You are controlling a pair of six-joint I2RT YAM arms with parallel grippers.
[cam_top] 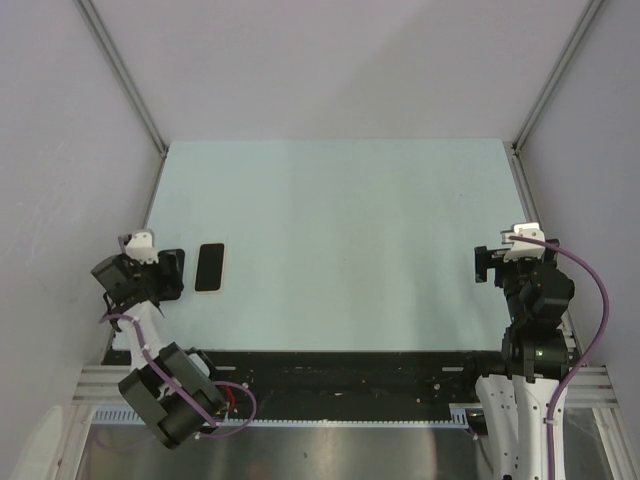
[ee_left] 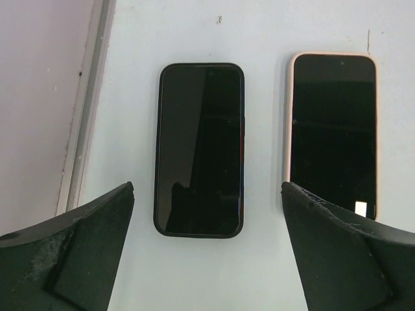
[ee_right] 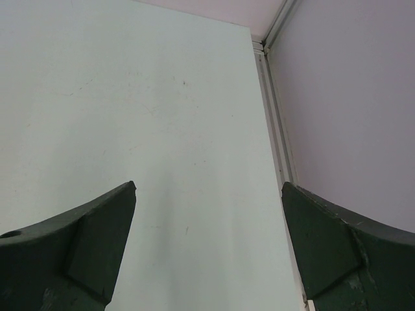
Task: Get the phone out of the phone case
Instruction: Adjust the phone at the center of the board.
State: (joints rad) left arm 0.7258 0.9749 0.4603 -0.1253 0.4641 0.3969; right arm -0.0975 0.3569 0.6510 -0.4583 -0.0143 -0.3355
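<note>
The phone (ee_left: 332, 129) is a flat black slab of shiny glass with round corners. It sits in a pale pink phone case (ee_left: 287, 116), which shows as a thin smooth rim around it. A small white patch shines near one corner of the glass. The phone lies flat, face up, close to the left edge of the worktop (cam_top: 350, 210), toward the near side.

Just beside it, closer to that left edge, lies a black phone (ee_left: 200, 116). It is the same shape and has a dark, glossy rim. I cannot tell if that rim is a case. The two do not touch, and a strip of bare worktop shows between them.

The left pincer (ee_left: 207, 188) hangs over the black phone with its jaws wide apart and nothing in them. Its fingers (ee_left: 71, 253) are thick black wedges with scuffed, rough edges. In the top view it hides part of the black phone.

The right pincer (ee_right: 209, 188) is well apart from both phones, near the right edge. Its jaws are also spread wide and hold nothing. A purple cable (cam_top: 590, 290) loops off that arm.

The worktop is smooth and pale blue-green, with a few tiny dark specks. A grey metal rail (ee_left: 87, 110) runs along its left edge. Plain pale walls (cam_top: 60, 120) stand around it.
</note>
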